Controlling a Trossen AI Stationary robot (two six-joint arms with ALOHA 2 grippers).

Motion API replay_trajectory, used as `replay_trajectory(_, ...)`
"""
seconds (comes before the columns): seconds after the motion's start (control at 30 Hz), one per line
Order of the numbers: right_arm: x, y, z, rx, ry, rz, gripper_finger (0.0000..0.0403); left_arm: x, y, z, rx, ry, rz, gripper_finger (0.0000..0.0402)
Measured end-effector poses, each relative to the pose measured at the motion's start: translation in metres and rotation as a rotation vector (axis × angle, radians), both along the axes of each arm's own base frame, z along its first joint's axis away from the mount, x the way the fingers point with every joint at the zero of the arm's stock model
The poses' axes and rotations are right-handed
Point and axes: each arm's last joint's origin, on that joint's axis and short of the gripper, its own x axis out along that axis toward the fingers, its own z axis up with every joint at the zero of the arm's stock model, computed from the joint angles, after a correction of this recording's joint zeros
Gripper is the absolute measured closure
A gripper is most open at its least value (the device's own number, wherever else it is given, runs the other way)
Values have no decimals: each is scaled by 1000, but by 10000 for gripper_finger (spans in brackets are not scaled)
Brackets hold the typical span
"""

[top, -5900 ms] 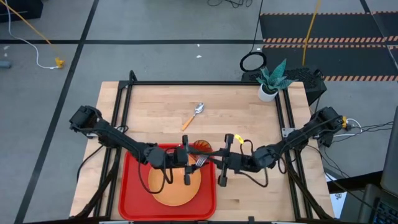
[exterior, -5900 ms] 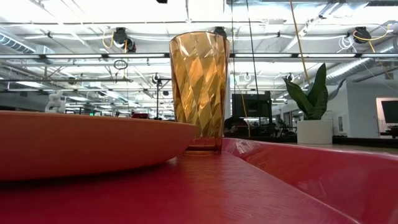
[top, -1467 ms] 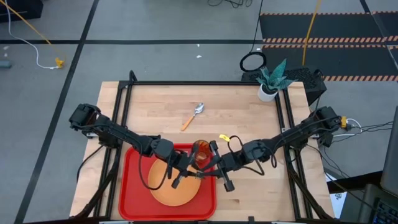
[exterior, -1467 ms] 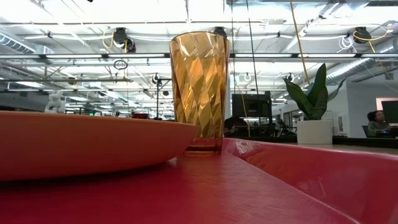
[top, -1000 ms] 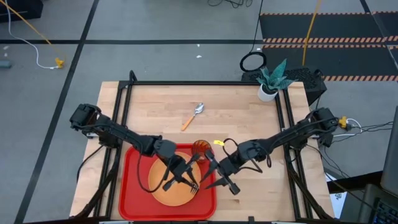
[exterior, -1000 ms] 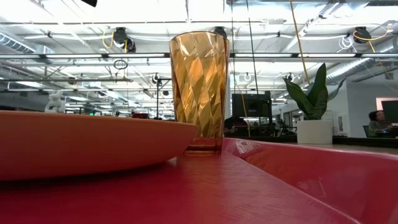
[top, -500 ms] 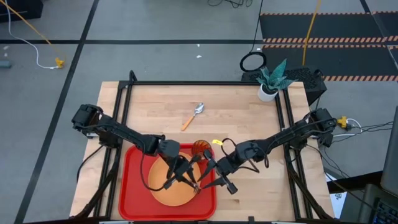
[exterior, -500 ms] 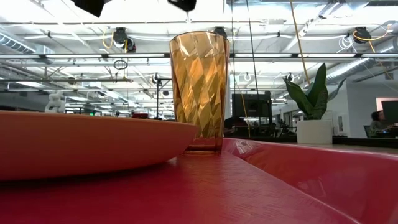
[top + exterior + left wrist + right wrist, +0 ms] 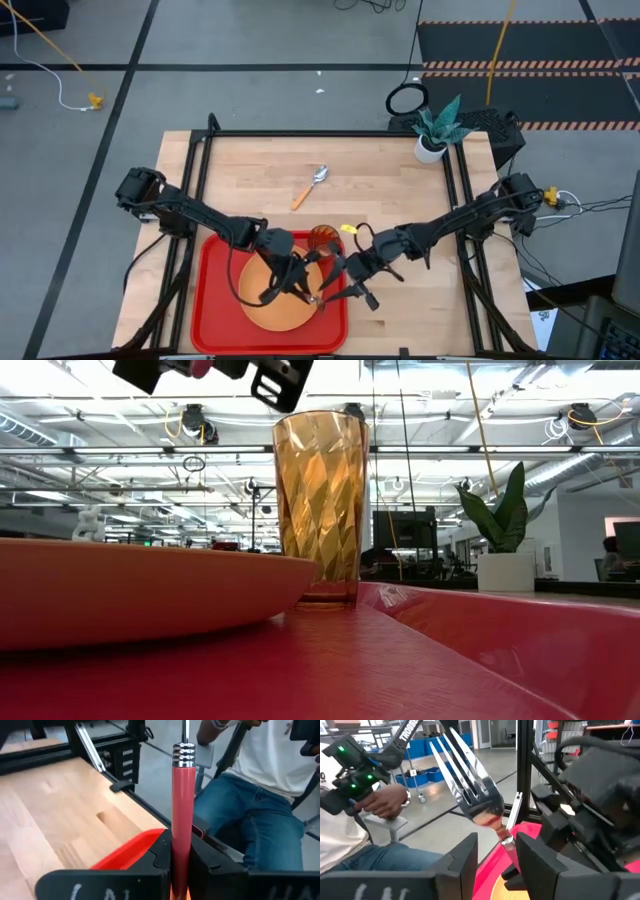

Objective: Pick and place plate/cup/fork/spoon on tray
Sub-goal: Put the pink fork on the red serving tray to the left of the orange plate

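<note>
The fork (image 9: 470, 785), with silver tines and a pink-red handle (image 9: 182, 795), hangs in the air above the orange plate (image 9: 270, 305) on the red tray (image 9: 213, 300). My left gripper (image 9: 293, 285) is shut on its handle. My right gripper (image 9: 497, 845) faces it from the right, open, one finger on either side of the fork's silver neck (image 9: 506, 839). The amber cup (image 9: 322, 238) stands upright on the tray's far right corner. The spoon (image 9: 310, 187) lies on the bare wood beyond the tray. My left gripper pinches the fork's pink-red handle (image 9: 182, 827) between its two fingers (image 9: 162, 850). The handle runs forward along the fingers and out past their tips, ending in the silver neck. The fork is lifted clear above the plate.
A small white pot with a green plant (image 9: 432, 135) stands at the table's far right corner. A seated person in jeans (image 9: 250, 825) is close beyond the table's near edge. Bare wood lies right of the tray and across the far half.
Both grippers have come down together over the plate with the fork between them, and their dark undersides now dip into the top of the low view. My right gripper has shifted toward the table's near edge.
</note>
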Motion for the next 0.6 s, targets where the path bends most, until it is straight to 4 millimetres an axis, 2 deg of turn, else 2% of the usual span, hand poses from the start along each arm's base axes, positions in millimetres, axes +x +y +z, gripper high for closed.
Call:
replay_trajectory(0.2,-12,3,11,-48,0,7,275,-3,-3,-4,8,59,-9,369)
replay_trajectory(0.43,-16,10,11,-93,-19,1,273,-5,-6,-5,12,68,-25,374)
replay_trajectory(0.6,-18,19,14,-95,12,76,243,-7,-10,-6,14,61,-68,368)
